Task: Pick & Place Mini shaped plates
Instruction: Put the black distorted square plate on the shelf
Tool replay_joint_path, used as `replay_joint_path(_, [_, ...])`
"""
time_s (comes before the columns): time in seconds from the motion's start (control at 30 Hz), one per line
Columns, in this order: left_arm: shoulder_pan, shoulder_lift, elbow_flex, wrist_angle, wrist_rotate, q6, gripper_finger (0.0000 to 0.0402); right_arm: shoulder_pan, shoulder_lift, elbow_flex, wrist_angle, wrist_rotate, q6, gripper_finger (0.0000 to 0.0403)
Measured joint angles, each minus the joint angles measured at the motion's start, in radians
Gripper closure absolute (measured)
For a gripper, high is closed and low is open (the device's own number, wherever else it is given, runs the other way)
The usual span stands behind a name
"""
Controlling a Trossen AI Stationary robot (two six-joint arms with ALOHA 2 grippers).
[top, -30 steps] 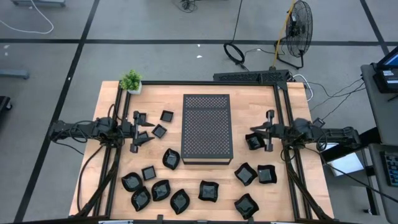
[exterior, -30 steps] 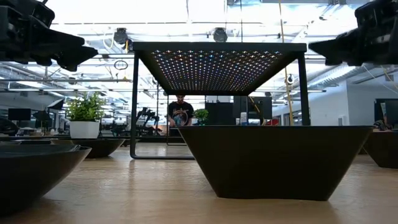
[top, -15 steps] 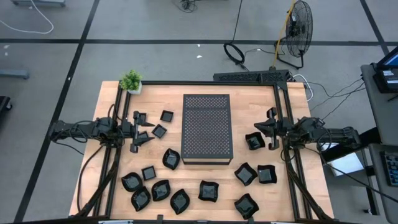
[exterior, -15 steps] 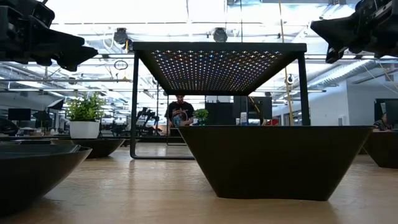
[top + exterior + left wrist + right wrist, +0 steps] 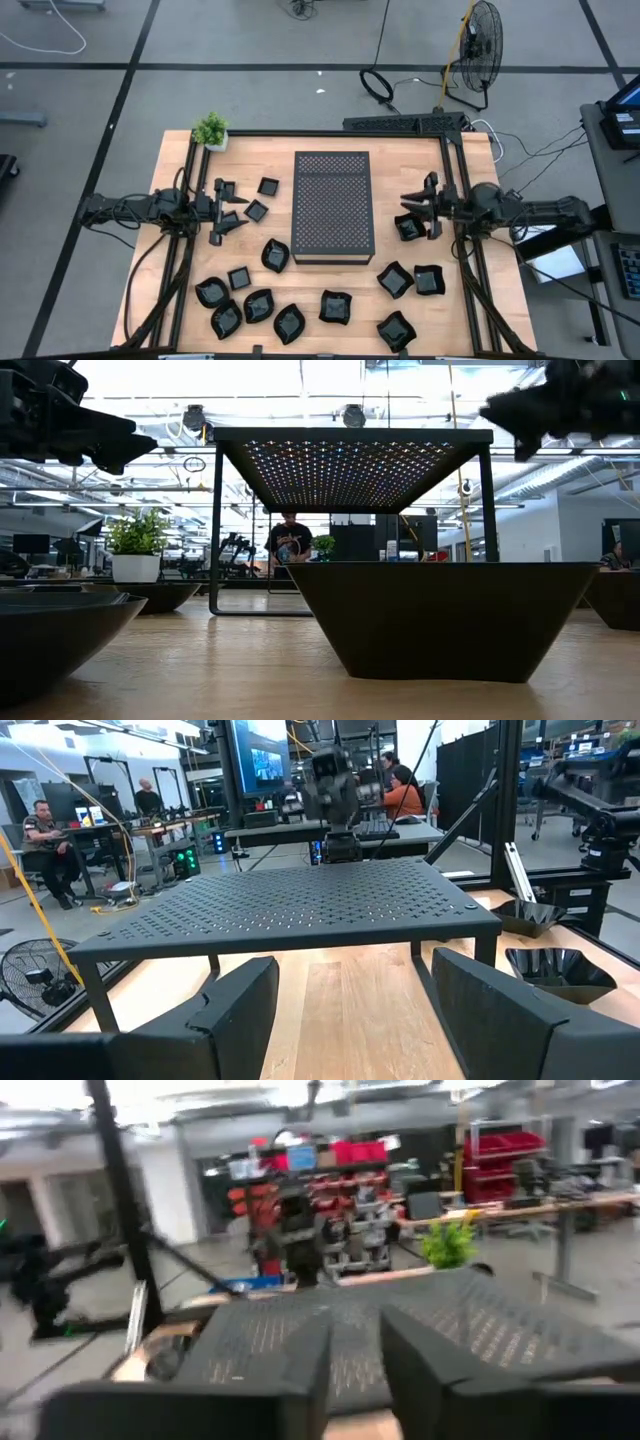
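High view: the right gripper (image 5: 422,203) hangs at the right side of the light wooden table (image 5: 400,155), its fingers parted a little with nothing between them, just above and beside a small glossy black dish (image 5: 408,228) that lies close to the right edge of the large dark perforated rectangular box (image 5: 333,205). In the right wrist view the two dark fingers (image 5: 290,1370) stand with a narrow gap between them, facing the perforated top. The left gripper (image 5: 222,212) waits over the table's left side, its fingers spread wide and empty, with a few small square black dishes (image 5: 257,210) lying near it.

Outward from there, the rest of the mini shaped plates (image 5: 290,322) are scattered across the near half of the table: a cluster at the near left, a few at the near right, and one against the box's near left corner. None can be seen on the box. A small green potted plant (image 5: 211,130) stands at the far left corner.

The step in hand looks like the approach for a pick on the right. The next move calls for lowering the parted fingers astride the rim of the nearest dish; the glossy sloped wall could slip, so a square, firm pinch is needed.
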Motion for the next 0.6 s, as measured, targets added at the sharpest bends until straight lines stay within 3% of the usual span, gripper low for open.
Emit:
replay_joint_path(0.1, [0.000,0.000,0.000,0.000,0.000,0.000,0.0133,-0.001,0.150,0.125,-0.130,0.028,0.080,0.0234])
replay_joint_path(0.27, [0.000,0.000,0.000,-0.002,0.000,0.000,0.0133,-0.024,0.376,0.370,-0.555,0.079,0.287,0.0162])
replay_joint_path(0.43, [0.000,0.000,0.000,-0.003,0.000,0.000,0.0133,-0.078,0.571,0.510,-0.977,0.072,0.557,0.0157])
replay_joint_path(0.6, [0.000,0.000,0.000,-0.003,0.000,0.000,0.0133,-0.127,0.684,0.510,-1.201,0.015,0.791,0.0180])
